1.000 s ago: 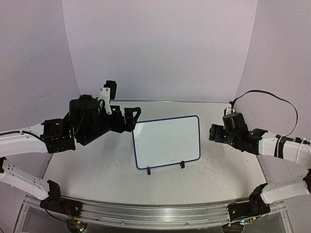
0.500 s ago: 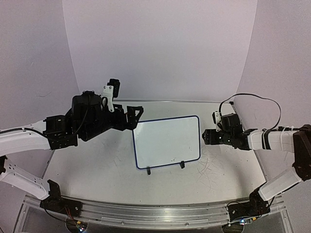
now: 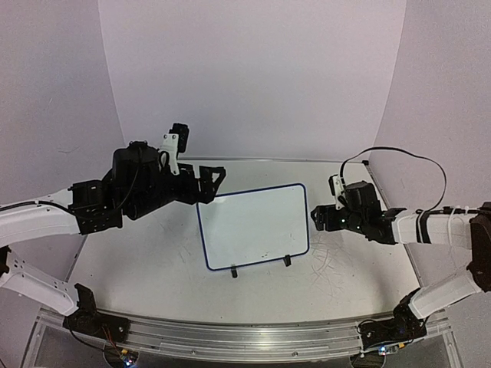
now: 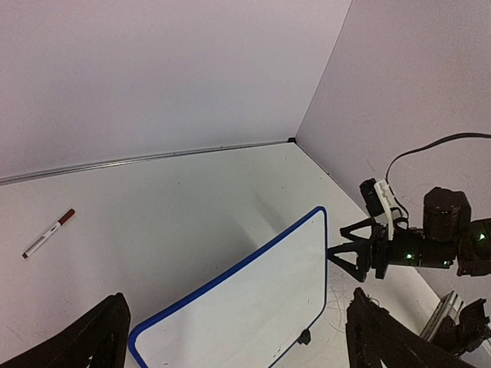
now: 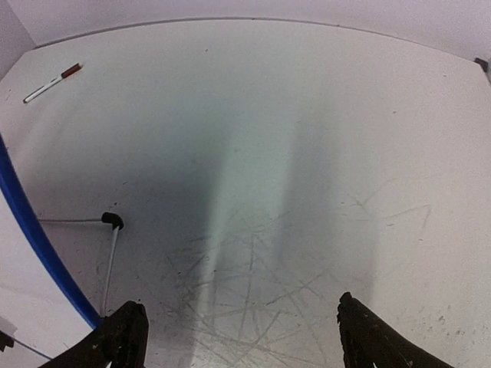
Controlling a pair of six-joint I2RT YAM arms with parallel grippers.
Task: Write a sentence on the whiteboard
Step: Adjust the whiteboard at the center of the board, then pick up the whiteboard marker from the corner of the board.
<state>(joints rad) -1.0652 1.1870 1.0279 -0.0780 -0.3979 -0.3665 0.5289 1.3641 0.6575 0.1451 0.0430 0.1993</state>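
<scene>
The whiteboard (image 3: 253, 226) stands on its two black feet mid-table, its blue rim showing and its face blank apart from a few specks. No sentence shows on it. It also shows in the left wrist view (image 4: 253, 307), and its rim shows in the right wrist view (image 5: 31, 230). My left gripper (image 3: 211, 180) is open and empty, held above the board's far left corner. My right gripper (image 3: 316, 218) is open and empty, its tips at the board's right edge. A marker pen (image 4: 47, 233) with a dark red cap lies on the table far from both grippers.
The tabletop (image 3: 345, 268) is scuffed with grey scribbles to the right of the board. The board's wire stand and black foot (image 5: 113, 221) show behind its rim. The marker (image 5: 52, 83) lies near the back wall. Purple walls close in the table at the back and sides.
My right gripper has moved left to the board's right edge, and the board has slid and turned to the left. My left arm rose slightly, then held still.
</scene>
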